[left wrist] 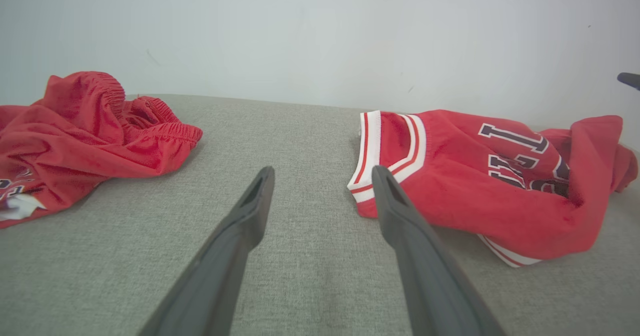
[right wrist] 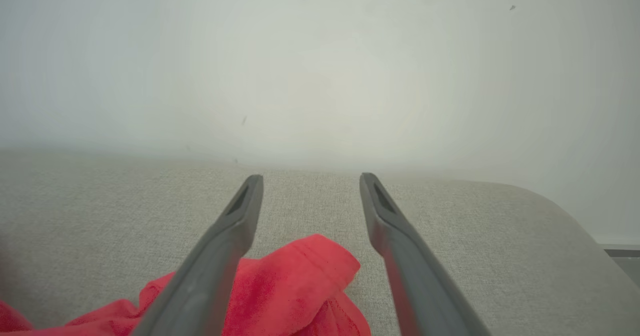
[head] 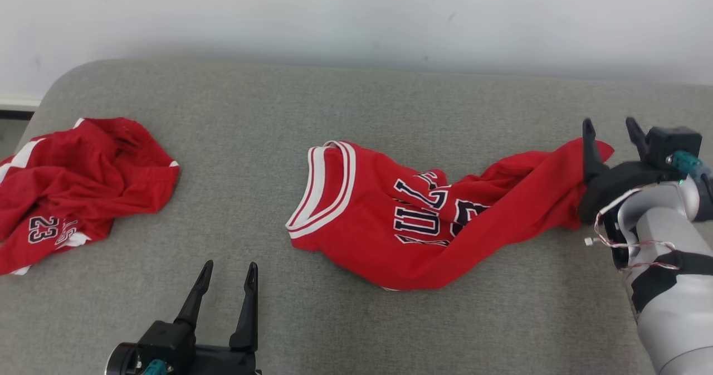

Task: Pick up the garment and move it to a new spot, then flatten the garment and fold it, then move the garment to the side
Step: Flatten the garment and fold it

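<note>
The garment point(head: 423, 219), a red basketball jersey with white-striped trim and dark lettering, lies stretched and rumpled across the middle of the grey cushion point(head: 356, 102). Its right end reaches my right gripper point(head: 611, 127), which stands open. In the right wrist view a red fold of the garment point(right wrist: 295, 281) lies loose between and under the spread fingers point(right wrist: 235, 221). My left gripper point(head: 229, 272) is open at the lower left, apart from the cloth. In the left wrist view the garment point(left wrist: 480, 176) has its trimmed edge just beyond the right fingertip, while the left gripper point(left wrist: 322, 176) holds nothing.
A second red piece of clothing point(head: 78, 185) with a 23 on it lies crumpled at the cushion's left end, also seen as red clothing point(left wrist: 85, 131) from the left wrist. A white wall point(head: 356, 13) rises behind. The cushion's right end curves off point(right wrist: 565, 216).
</note>
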You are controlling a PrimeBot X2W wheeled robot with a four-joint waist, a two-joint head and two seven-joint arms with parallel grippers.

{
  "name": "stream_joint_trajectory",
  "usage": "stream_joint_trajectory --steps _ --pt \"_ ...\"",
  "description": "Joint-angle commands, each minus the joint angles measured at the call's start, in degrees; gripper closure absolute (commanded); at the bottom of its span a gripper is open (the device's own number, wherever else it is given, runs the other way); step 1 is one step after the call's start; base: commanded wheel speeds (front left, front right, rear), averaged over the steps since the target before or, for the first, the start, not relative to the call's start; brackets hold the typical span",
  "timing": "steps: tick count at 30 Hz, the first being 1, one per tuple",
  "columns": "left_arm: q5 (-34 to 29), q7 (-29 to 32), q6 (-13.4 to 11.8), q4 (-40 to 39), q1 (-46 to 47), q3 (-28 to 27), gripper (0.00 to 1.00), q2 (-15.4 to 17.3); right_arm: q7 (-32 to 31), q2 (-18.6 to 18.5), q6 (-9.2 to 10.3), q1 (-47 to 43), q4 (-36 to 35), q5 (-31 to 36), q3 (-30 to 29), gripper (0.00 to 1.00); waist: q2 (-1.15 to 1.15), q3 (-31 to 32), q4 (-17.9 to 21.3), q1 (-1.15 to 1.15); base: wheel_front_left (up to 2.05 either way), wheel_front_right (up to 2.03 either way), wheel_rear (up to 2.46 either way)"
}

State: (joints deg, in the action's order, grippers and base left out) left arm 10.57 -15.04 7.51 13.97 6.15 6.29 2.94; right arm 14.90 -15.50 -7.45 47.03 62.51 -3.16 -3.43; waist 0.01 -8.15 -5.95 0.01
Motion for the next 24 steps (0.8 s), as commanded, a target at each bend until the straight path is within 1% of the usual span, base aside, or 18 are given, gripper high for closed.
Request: stream_joint_trajectory --steps 1,5,8,15,16,21,24 --pt "0.2 -0.2 -0.1 0.0 -0.3 -0.2 0.0 -0.1 0.3 0.3 -0.09 0.0 -2.0 0.4 0.2 0.0 -0.01 1.0 1.3 -0.01 0.0 0.0 0.0" --pt "0.3 -0.2 -0.1 -0.2 -0.8 -0.3 0.0 -0.1 0.2 0.9 -0.08 -3.3 -8.2 -0.5 1.1 0.0 -0.01 1.7 2.6 -0.01 0.0 0.0 0.0" --pt "0.3 -0.2 -0.1 -0.3 -1.3 -0.5 0.0 -0.1 0.3 1.2 -0.09 -6.3 -14.2 -1.7 1.8 0.0 -0.01 2.3 3.5 -0.01 0.0 0.0 0.0" --pt "-0.1 -0.2 -0.1 -0.5 -2.7 -1.5 0.0 -0.1 0.2 1.4 -0.09 -18.3 -29.3 -4.0 3.1 0.0 -0.01 3.5 5.2 -0.01 0.0 0.0 0.0" --pt "-0.1 -0.2 -0.1 -0.5 -2.8 -1.6 0.0 -0.1 0.2 1.8 -0.09 -21.9 -33.0 -4.2 3.2 0.0 -0.01 3.6 5.5 -0.01 0.0 0.0 0.0" --pt "0.1 -0.2 -0.1 -0.3 -3.4 -1.5 0.0 -0.1 0.2 2.8 -0.09 -30.2 -40.9 -4.3 2.9 0.0 -0.01 4.1 5.8 -0.01 0.0 0.0 0.0" --pt "0.4 -0.2 -0.1 0.2 -3.8 -1.1 0.0 -0.1 0.2 4.1 -0.09 -35.2 -44.6 -4.4 2.4 0.0 -0.01 4.3 5.9 -0.01 0.0 0.0 0.0"
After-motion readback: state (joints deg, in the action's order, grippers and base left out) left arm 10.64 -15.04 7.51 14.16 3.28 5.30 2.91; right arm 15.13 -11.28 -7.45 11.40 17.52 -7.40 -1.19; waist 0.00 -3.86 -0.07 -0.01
